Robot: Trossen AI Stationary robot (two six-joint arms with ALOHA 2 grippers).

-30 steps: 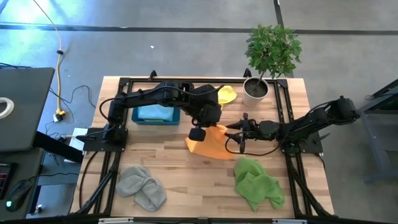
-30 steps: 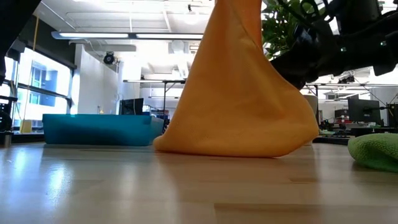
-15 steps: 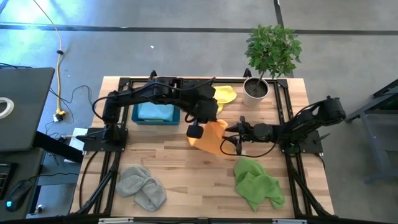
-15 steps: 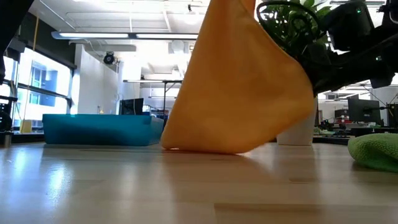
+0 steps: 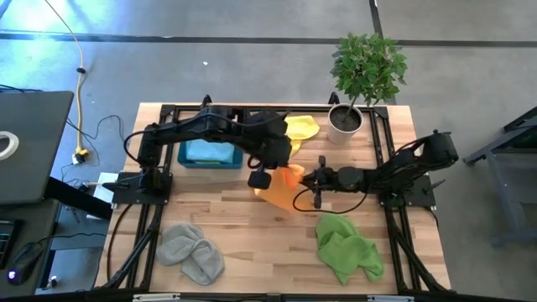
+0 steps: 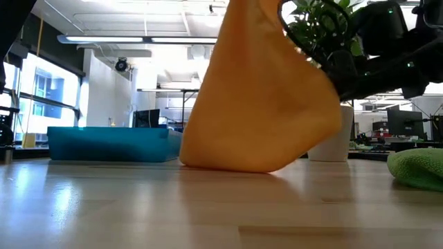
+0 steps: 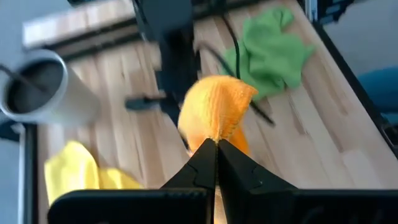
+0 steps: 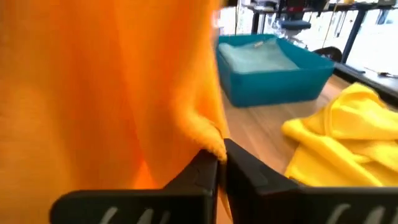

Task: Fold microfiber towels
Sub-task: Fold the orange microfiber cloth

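Observation:
An orange microfiber towel (image 5: 281, 189) hangs in a cone at the table's middle, its lower end on the wood (image 6: 235, 164). My left gripper (image 5: 258, 178) is shut on its top, and my right gripper (image 5: 304, 179) is shut on its right side. A yellow towel (image 5: 302, 127) lies at the far side, a grey one (image 5: 191, 252) at the near left, a green one (image 5: 346, 247) at the near right. A light blue cloth lies in the teal tray (image 5: 208, 153). My left gripper pinches a bunched peak of the orange towel (image 7: 217, 127) between its two fingers, from above, pointing down. The towel hangs below the fingers with its lower end resting on the table. My right gripper pinches the towel's hanging right edge (image 8: 211, 144) between its two fingertips, coming level from the table's right side. That side of the cloth is held off the table (image 6: 332, 117).
A potted plant (image 5: 346, 120) stands at the far right, close behind my right arm. The teal tray sits at the far left under my left arm. Bare wood shows along the near middle (image 5: 268, 243), between the grey and green towels.
My right gripper has gone toward the table's left, reached the orange towel and shut on its right edge. The towel's right lobe, which lay on the table, is now lifted clear, and the cloth has drawn in narrower. My left gripper has kept its hold.

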